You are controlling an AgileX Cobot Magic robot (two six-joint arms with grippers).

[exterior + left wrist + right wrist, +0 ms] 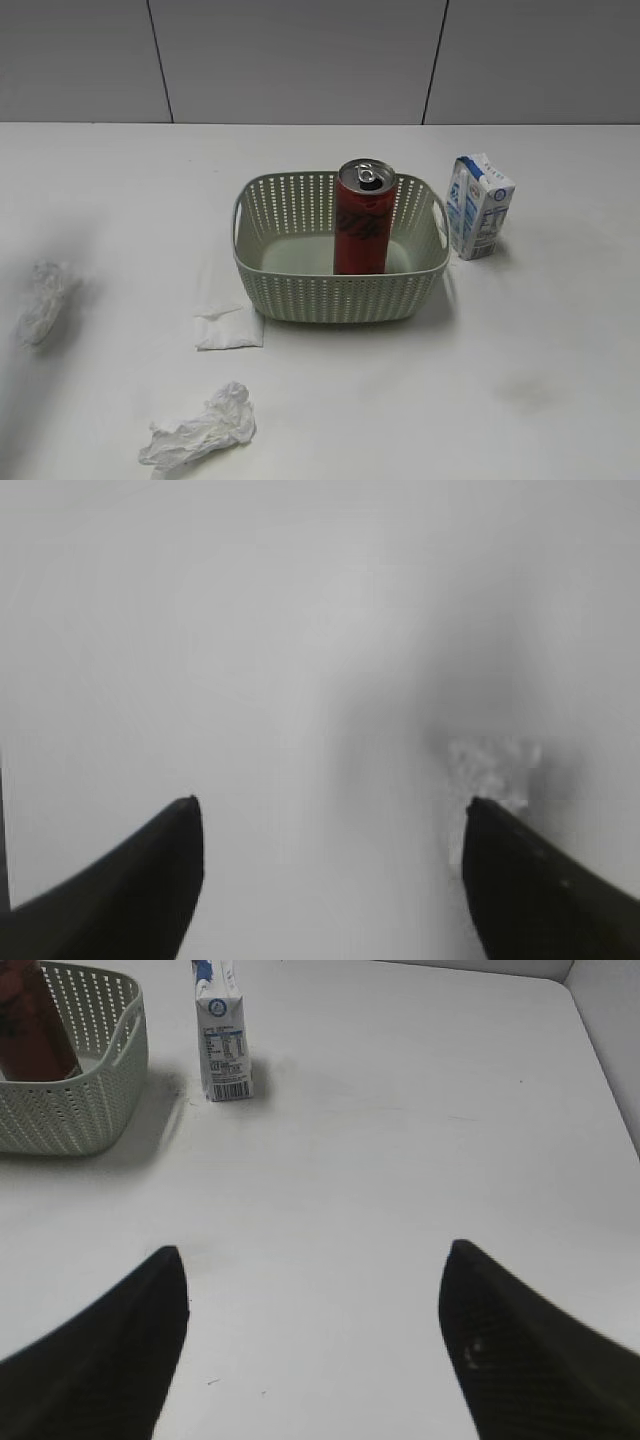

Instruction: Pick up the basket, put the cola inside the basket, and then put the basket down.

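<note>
The basket (pixel 340 290) sits on the table (pixel 540 400), near the middle, and the cola (pixel 362 220) stands upright inside it, toward the front part of its floor. I judge the basket to be light and a little flexible, because its walls are thin plastic full of small slots; with the can inside, the weight will sit low and the wall may bend if I pinch it hard. The best places to hold it look like the two cut-out handles at the short ends, or the thick rim. The cola is a smooth metal can, probably slippery and tall enough to tip if the basket is tilted.

Just right of the basket stands a small carton (pixel 480 207), not touching it. A flat tissue (pixel 228 327) lies at the front left corner, and two crumpled ones lie further left and in front.

My left gripper (pixel 330 880) is spread wide over bare table, with only a blurred white lump (pixel 490 770) beside its right finger, perhaps one of the tissues. My right gripper (pixel 310 1350) is also spread and holds nothing. The right wrist and exterior views both show the basket's right handle and the carton's printed side; the exterior view alone shows the can's top and neither gripper.
</note>
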